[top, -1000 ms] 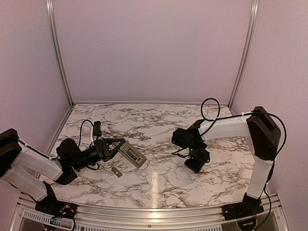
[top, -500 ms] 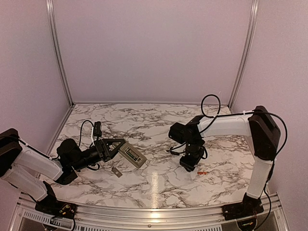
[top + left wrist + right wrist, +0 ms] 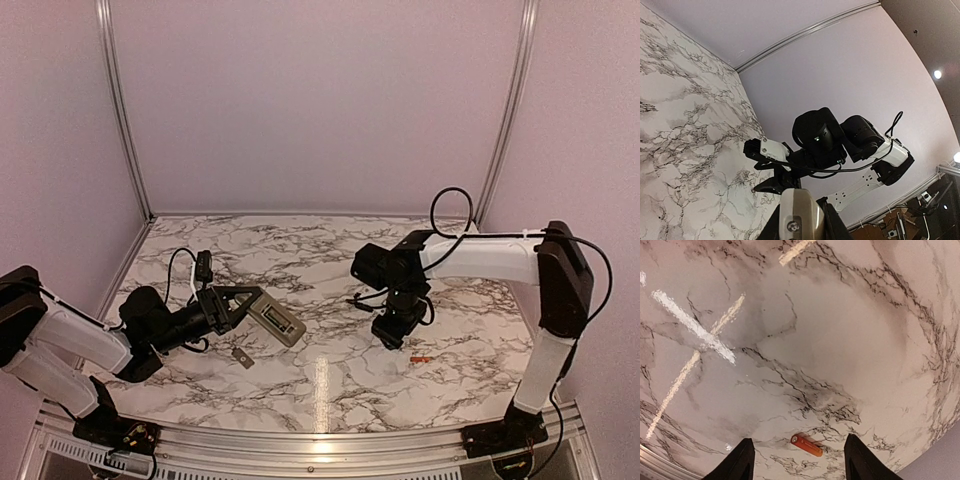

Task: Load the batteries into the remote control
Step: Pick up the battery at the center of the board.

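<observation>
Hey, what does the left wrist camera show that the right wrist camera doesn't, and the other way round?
Only the left wrist view: the remote control clamped in the left gripper at the bottom edge, the right arm across the table, and the wall behind it.
Only the right wrist view: the orange-red battery lying loose on the surface, seen between that camera's open fingers.
Both: the marble table.
</observation>
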Motion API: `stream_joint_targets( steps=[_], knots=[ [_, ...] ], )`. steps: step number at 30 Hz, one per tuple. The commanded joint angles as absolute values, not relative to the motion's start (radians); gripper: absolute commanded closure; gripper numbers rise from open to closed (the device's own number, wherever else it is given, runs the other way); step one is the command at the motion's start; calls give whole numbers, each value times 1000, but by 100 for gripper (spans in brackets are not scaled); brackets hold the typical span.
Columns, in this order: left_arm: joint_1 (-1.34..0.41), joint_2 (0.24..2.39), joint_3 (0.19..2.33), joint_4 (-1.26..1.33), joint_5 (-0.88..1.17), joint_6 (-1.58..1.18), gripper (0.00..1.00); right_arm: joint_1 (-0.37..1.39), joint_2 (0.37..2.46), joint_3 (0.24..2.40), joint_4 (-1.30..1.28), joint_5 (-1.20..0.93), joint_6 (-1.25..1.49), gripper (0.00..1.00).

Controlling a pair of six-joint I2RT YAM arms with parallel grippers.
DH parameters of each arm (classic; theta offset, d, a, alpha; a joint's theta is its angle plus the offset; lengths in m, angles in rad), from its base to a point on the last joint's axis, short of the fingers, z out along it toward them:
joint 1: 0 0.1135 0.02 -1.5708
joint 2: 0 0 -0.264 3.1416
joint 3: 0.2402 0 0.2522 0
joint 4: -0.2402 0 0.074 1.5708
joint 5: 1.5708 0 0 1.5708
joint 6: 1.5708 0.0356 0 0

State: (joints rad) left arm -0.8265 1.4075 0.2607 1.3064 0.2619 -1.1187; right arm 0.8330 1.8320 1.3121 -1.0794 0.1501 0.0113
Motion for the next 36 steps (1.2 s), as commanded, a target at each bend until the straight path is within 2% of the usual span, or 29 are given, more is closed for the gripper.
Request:
stream_joint_targets(
  steps=[1,7,9,16,36],
  knots=[
    [-822,1417,285,1520,274,-1126,100,848,1740,1332,-1094,134,81,39],
    [-822,1423,293,1528,284,-1132,100,850,1784,1286,-1140,140,177,35],
    [-821,1422,293,1526,284,-1131,100,866,1797,1235,-1197,238,260,35],
    [-821,1460,309,1551,302,-1147,100,900,1738,1157,-1182,246,388,44],
    [-822,1480,314,1585,299,-1167,100,869,1823,1108,-1102,331,351,49]
  ],
)
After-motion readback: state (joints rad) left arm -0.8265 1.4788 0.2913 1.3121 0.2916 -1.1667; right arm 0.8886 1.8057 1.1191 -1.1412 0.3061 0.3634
